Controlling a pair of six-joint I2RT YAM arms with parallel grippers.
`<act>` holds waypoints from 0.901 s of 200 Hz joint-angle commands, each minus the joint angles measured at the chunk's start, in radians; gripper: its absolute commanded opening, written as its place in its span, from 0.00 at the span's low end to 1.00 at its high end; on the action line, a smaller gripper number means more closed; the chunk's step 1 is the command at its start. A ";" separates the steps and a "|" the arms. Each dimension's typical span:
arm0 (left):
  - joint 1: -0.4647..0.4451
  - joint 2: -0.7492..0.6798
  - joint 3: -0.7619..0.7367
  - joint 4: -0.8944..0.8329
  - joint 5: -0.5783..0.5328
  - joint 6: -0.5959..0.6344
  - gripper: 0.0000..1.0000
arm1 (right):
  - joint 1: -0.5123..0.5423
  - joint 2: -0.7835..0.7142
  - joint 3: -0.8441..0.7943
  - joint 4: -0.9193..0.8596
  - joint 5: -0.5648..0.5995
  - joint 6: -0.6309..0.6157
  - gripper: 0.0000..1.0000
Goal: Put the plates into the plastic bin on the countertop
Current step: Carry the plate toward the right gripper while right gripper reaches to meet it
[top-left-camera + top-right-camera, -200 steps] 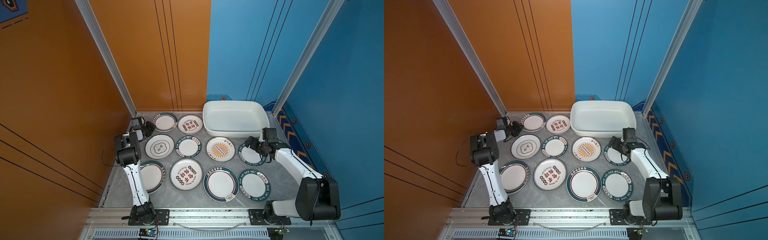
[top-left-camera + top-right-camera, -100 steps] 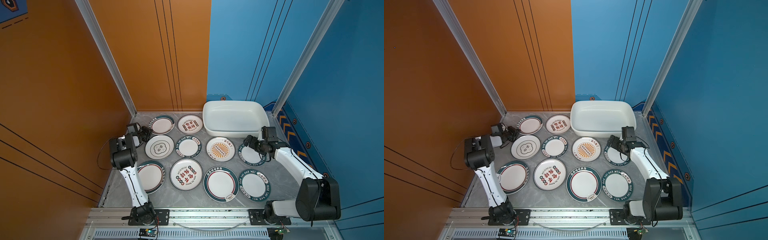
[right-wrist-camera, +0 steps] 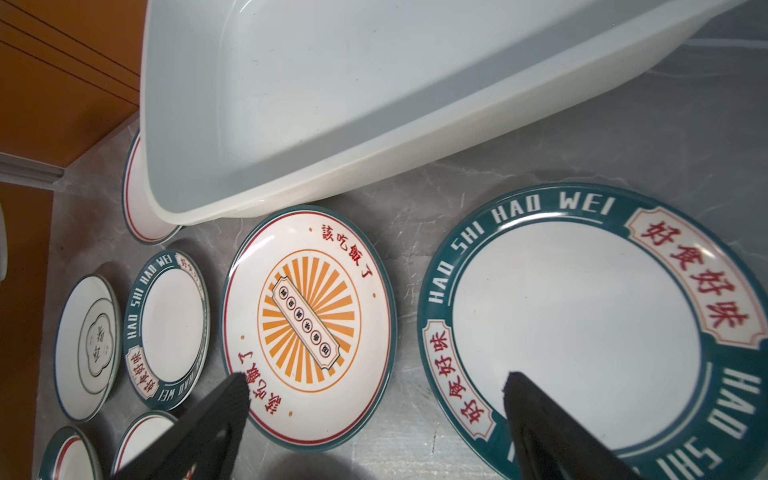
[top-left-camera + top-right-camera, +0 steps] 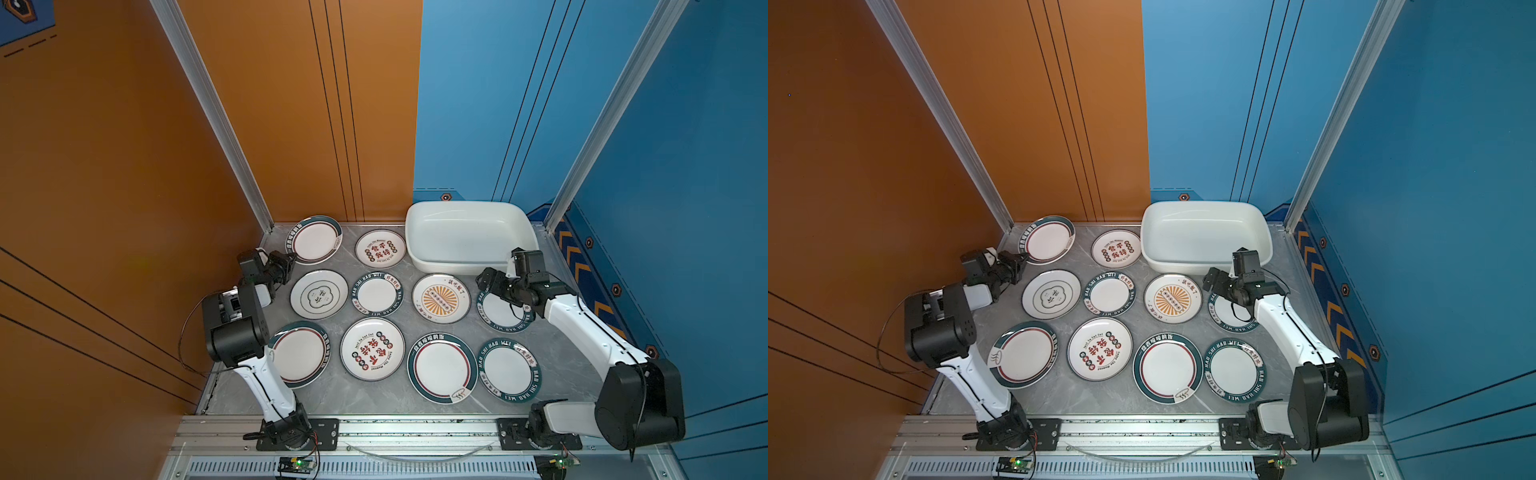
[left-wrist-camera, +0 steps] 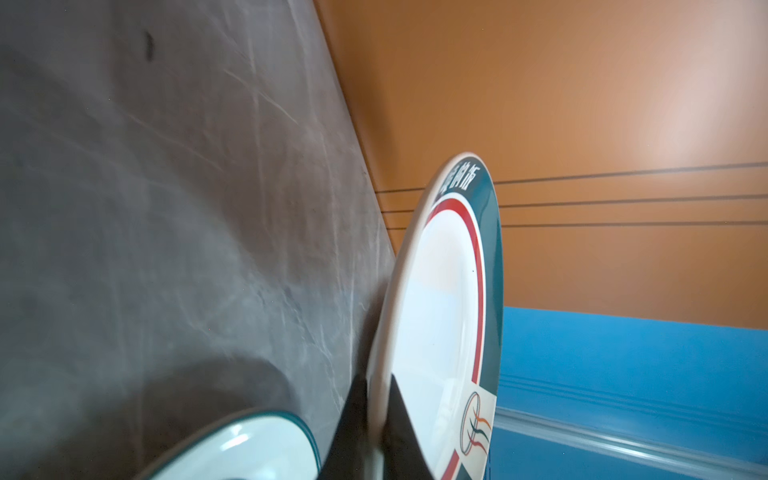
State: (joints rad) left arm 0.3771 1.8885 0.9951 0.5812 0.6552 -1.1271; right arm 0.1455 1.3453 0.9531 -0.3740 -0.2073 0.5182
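Several round white plates lie spread over the grey countertop (image 4: 338, 392). The white plastic bin (image 4: 469, 237) stands at the back right with nothing in it. My left gripper (image 4: 291, 261) is shut on the near rim of the back-left green-rimmed plate (image 4: 313, 240). In the left wrist view this plate (image 5: 440, 311) tilts up off the countertop between the gripper's (image 5: 376, 388) black fingers (image 5: 353, 419). My right gripper (image 3: 376, 382) hangs open, empty, over the gap between the orange sunburst plate (image 3: 309, 316) and a green "HAO SHI HAO WEI" plate (image 3: 577, 332), just in front of the bin (image 3: 332, 104).
The orange wall (image 4: 124, 208) runs close along the left arm, and the blue wall (image 4: 685, 249) closes the right side. Aluminium rails (image 4: 415, 432) edge the front. Plates lie close together, with narrow grey gaps between them.
The left arm's elbow has swung nearer the front, and the back-left plate has shifted left and tipped up in the gripper. The right arm has hardly moved.
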 commanded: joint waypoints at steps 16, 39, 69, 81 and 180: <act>-0.086 -0.146 -0.137 0.051 0.048 0.002 0.00 | 0.057 0.000 0.060 0.080 -0.098 0.014 0.97; -0.166 -0.210 -0.192 0.049 0.053 0.007 0.00 | 0.098 0.017 0.087 0.124 -0.164 0.010 0.96; -0.277 -0.301 -0.256 0.033 0.054 -0.009 0.00 | 0.148 0.069 0.141 0.145 -0.229 -0.001 0.96; -0.325 -0.341 -0.251 -0.039 0.051 0.023 0.00 | 0.163 0.093 0.162 0.153 -0.262 0.002 0.95; -0.528 -0.415 -0.066 -0.604 0.019 0.328 0.00 | 0.241 0.228 0.190 0.293 -0.372 0.083 0.86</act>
State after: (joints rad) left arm -0.1345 1.4639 0.9096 0.0257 0.6533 -0.8291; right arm 0.3706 1.5497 1.1290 -0.1425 -0.5343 0.5697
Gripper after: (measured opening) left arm 0.085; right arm 0.875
